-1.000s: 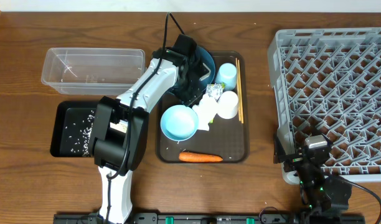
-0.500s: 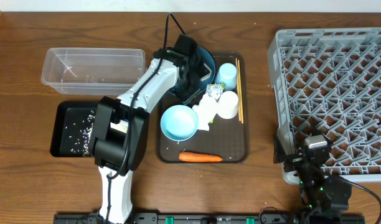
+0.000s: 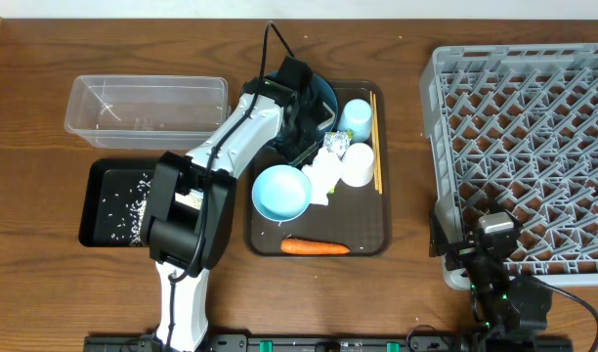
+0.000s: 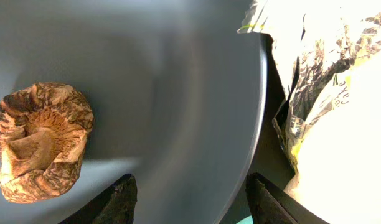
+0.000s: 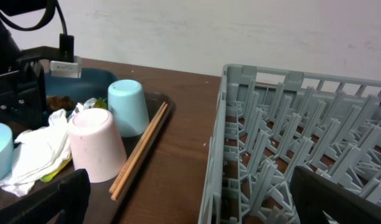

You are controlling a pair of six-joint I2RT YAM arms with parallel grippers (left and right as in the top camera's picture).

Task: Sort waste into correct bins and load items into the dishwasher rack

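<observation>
The left fingers [image 4: 119, 202] stand partly open over the large dark blue bowl [image 4: 178, 74], one tip above the bowl's inside and the other just outside its rim, so that the rim runs between them; they have hold of nothing. Inside that bowl, off to one side of the fingers, lies the brown food lump [image 4: 41, 143]. Just past the rim sits the silver and yellow-green wrapper [image 4: 315, 81].

The bowl occupies the far left corner of the dark brown serving tray [image 3: 367, 220]. Also on this tray: the small pale blue bowl [image 3: 281, 193], upright, near the left edge; the crumpled white napkins [image 3: 323, 178] between it and the white cup [image 3: 358, 164]; the light blue cup [image 3: 356, 117] beyond the white one, both cups upside down; the wooden chopsticks [image 3: 375, 137] lying along the right edge beside the cups; and the orange carrot [image 3: 316, 247] lying crosswise at the near end.

Left of the tray, the clear plastic tub [image 3: 148, 110] sits on the tabletop [image 3: 45, 293], and nearer stands the shallow black tray [image 3: 84, 205] with white rice grains [image 3: 123, 200] scattered in it.

The light grey dishwasher rack [image 3: 524, 117] stands at the right. The right fingers [image 5: 47, 199] are spread wide and empty, raised above the rack's near left corner
</observation>
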